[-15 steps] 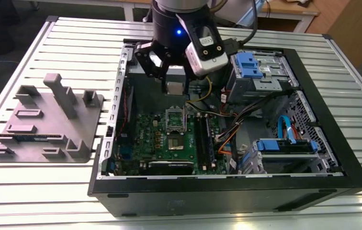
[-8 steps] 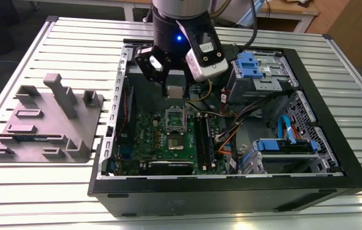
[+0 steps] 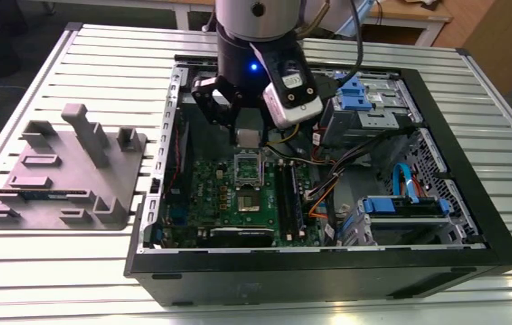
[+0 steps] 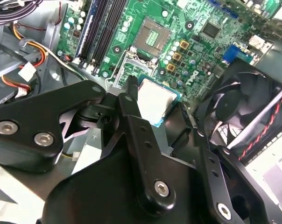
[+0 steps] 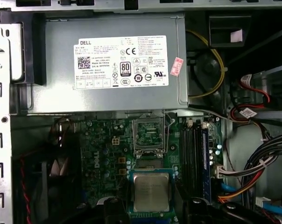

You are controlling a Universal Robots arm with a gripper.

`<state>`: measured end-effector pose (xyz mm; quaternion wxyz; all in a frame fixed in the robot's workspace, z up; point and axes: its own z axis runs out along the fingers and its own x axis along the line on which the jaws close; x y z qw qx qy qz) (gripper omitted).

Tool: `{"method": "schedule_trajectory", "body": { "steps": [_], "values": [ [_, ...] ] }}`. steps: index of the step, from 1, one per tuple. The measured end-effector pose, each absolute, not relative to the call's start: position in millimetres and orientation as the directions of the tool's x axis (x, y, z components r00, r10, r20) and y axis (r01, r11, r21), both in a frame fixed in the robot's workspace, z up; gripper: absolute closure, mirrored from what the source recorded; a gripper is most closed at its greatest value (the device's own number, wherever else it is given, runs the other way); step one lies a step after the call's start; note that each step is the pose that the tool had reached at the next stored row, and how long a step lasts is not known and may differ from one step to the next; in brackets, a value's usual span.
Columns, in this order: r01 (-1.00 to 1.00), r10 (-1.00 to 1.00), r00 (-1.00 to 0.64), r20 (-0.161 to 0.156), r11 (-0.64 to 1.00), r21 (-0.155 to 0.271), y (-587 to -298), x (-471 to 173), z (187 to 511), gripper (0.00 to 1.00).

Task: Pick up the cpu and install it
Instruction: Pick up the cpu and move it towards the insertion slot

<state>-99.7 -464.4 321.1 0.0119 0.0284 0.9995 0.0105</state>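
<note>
We see the gripper [image 3: 248, 135] hanging inside the open computer case [image 3: 328, 261], its 2 fingers [image 5: 114, 211] drawn in against opposite edges of the cpu [image 5: 151, 191]. The chip lies flat between them, silvery top showing (greenish rim visible in both wire views). It is held in the air over the motherboard [image 5: 103, 154], near the open socket [image 5: 148, 135] and apart from it.

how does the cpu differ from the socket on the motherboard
Look: the cpu has a plain silvery top with a green rim; the socket is a metal-framed recess. Pose: the cpu is held off the board in the gripper; the socket sits fixed on the motherboard, with nothing in it. Both are roughly square and look similar in footprint.
</note>
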Motion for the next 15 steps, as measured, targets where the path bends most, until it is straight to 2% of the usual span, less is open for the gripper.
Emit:
{"method": "schedule_trajectory", "body": {
  "steps": [15],
  "values": [
    [0.056, 0.057, -0.998, -0.023, 0.998, 0.019, -465.1, -93.5, 310.6, 0.53]
  ]
}}
